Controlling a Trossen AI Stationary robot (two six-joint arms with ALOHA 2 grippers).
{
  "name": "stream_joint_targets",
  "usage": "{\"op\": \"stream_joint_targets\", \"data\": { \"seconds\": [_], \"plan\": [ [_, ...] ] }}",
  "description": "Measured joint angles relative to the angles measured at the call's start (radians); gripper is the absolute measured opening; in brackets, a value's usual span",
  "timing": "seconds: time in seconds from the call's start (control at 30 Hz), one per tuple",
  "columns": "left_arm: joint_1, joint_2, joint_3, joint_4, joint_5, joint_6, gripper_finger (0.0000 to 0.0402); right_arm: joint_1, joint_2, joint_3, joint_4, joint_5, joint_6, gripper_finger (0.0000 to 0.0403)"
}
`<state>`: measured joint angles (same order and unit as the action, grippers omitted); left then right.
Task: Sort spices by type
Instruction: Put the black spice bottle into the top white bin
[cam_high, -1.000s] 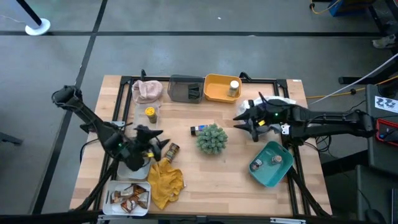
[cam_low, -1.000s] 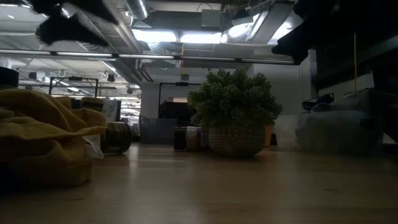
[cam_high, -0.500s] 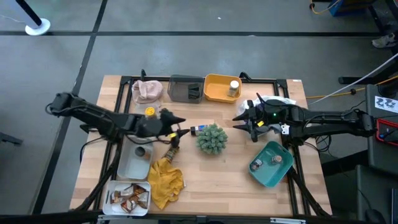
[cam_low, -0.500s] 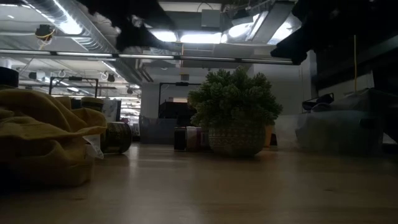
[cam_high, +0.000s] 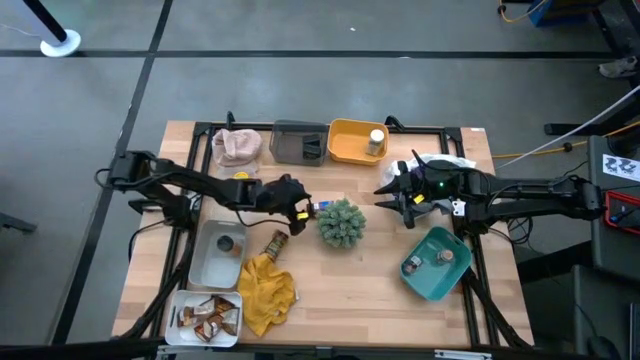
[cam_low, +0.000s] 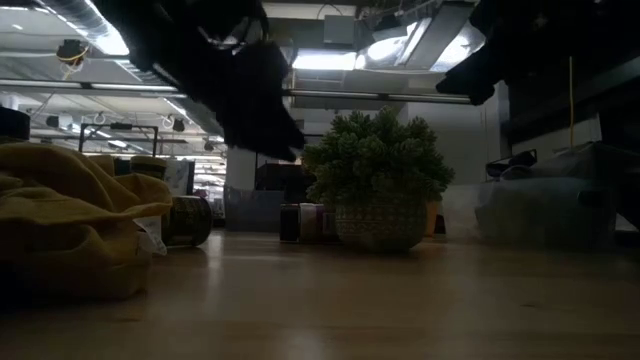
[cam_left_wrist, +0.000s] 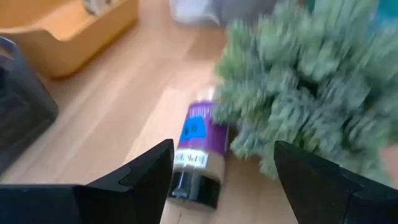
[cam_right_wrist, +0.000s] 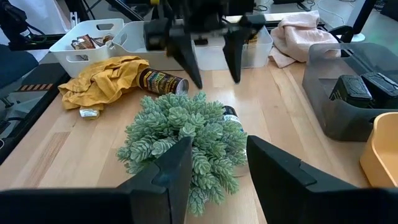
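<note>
My left gripper (cam_high: 303, 209) hangs above the wooden table (cam_high: 350, 285) with its 2 dark fingers (cam_left_wrist: 144, 177) spread wide and nothing between them. Just past the fingertips I see a small jar with a purple and blue label and a black cap (cam_left_wrist: 198, 152), lying on its side against the green spiky plant ball (cam_high: 340, 222). From above, that jar (cam_high: 322, 208) lies between the gripper and the plant.

Beside the gripper I see a brown bottle with a dark printed label (cam_high: 274, 244) lying on its side, touching the crumpled mustard-yellow cloth (cam_high: 266, 292). Beside the cloth is a grey rectangular bin (cam_high: 205, 268) with 1 small jar (cam_high: 226, 243) in it, and nearer the table's edge a white tray (cam_high: 180, 303) holding glossy brown-orange packets (cam_high: 212, 315). A yellow-lidded jar (cam_high: 241, 179) is behind my left arm, near a pink cloth (cam_high: 237, 146).

My right gripper (cam_high: 385, 192) hovers on the other side of the plant, its fingers (cam_right_wrist: 166, 180) partly apart and empty. Near it I see a teal tray (cam_high: 418, 282) with 2 small jars (cam_high: 426, 260). At the far edge of the table are a dark grey bin (cam_high: 298, 143) and a yellow bin (cam_high: 345, 145) holding a white-capped jar (cam_high: 376, 140).
</note>
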<state>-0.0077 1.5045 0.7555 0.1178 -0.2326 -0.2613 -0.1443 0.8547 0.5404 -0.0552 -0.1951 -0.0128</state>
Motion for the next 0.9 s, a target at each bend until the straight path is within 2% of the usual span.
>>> {"op": "stream_joint_targets", "data": {
  "seconds": [0.43,0.77,0.9],
  "plan": [
    [0.021,0.144,0.0,0.011,0.023,0.138,0.026,0.0,0.0,0.0,-0.001,0.0,0.0,0.0154],
    [0.062,0.191,0.0,0.037,0.024,0.139,0.026,0.0,0.0,0.0,-0.009,0.0,0.0,0.0154],
    [0.069,0.202,0.0,0.049,0.061,0.139,0.026,0.0,0.0,0.001,-0.012,0.0,0.0,0.0154]
  ]
}}
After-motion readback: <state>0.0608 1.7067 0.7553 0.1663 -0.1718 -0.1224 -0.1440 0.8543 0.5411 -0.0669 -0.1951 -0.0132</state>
